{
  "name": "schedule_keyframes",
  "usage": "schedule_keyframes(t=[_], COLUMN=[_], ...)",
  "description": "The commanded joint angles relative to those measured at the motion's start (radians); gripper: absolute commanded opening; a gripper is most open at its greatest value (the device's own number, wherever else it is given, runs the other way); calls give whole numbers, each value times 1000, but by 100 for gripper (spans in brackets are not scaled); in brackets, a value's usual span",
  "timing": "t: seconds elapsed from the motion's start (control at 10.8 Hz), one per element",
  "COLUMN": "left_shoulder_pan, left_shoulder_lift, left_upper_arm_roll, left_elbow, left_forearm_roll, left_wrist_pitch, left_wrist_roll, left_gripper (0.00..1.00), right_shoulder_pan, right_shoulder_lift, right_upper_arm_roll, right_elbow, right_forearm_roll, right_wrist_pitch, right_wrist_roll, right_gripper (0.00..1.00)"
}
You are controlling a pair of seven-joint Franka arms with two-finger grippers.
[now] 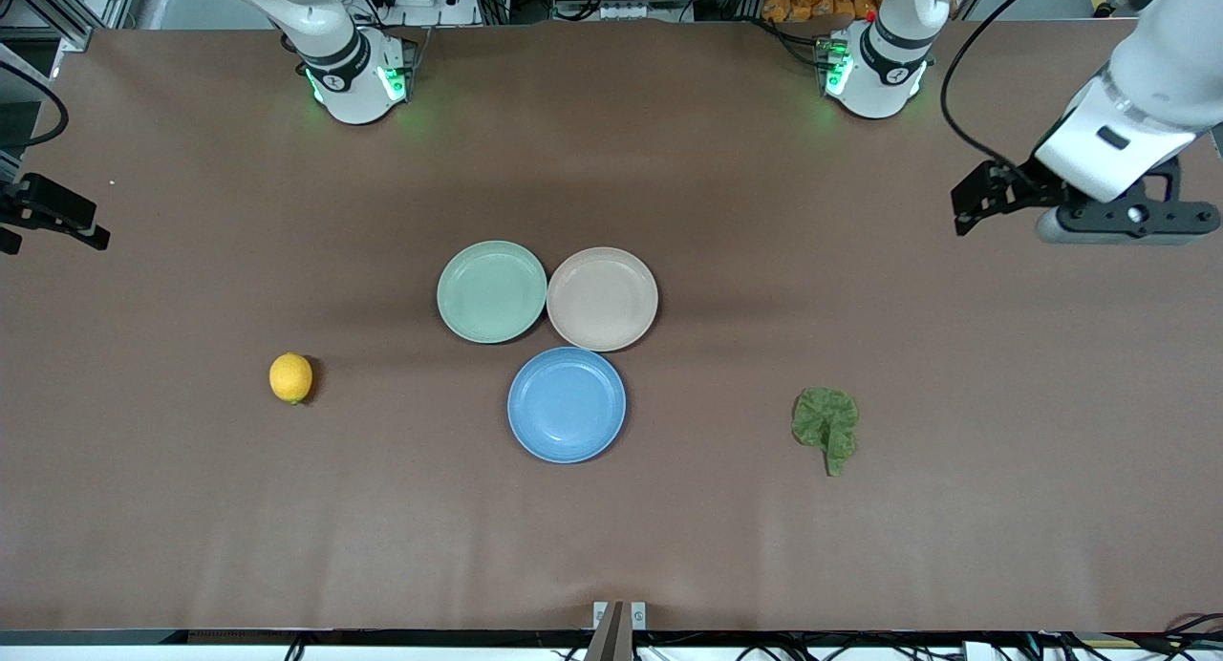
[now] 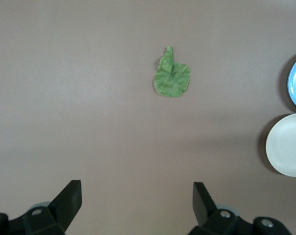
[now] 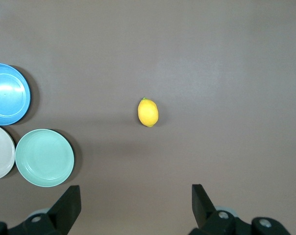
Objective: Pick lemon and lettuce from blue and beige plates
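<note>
The lemon [image 1: 290,378] lies on the bare table toward the right arm's end, apart from the plates; it also shows in the right wrist view [image 3: 148,112]. The lettuce [image 1: 827,425] lies flat on the table toward the left arm's end, and shows in the left wrist view [image 2: 172,77]. The blue plate [image 1: 567,405] and the beige plate [image 1: 602,298] are both empty. My left gripper [image 2: 136,196] is open and empty, high over the table's left-arm end [image 1: 1127,222]. My right gripper [image 3: 136,196] is open and empty, high over the right-arm end.
An empty mint-green plate [image 1: 492,291] touches the beige plate. The three plates sit clustered mid-table, the blue one nearest the front camera. A black part of the right arm's hand [image 1: 53,214] shows at the table's edge.
</note>
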Motion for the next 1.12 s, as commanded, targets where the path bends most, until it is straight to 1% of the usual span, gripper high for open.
schedule_keyframes(t=[0.0, 0.28, 0.37, 1.02], left_shoulder_pan=[18, 19, 20, 18], left_shoulder_lift=[-2, -1, -2, -2], left_upper_arm_roll=[-3, 3, 13, 8], left_elbow=[66, 118, 118, 118], left_forearm_roll=[-20, -12, -13, -15], left_wrist_pitch=[-70, -73, -73, -73], left_wrist_roll=[50, 52, 55, 56], left_gripper=[100, 100, 100, 100], right_shoulder_pan=[-2, 2, 2, 1], right_shoulder_lift=[-12, -14, -14, -14], right_upper_arm_roll=[6, 13, 14, 18], right_elbow=[4, 13, 13, 13], right_forearm_roll=[-6, -9, -9, -11], right_wrist_pitch=[-12, -14, -14, -17], right_wrist_roll=[10, 10, 10, 10], right_gripper=[100, 100, 100, 100])
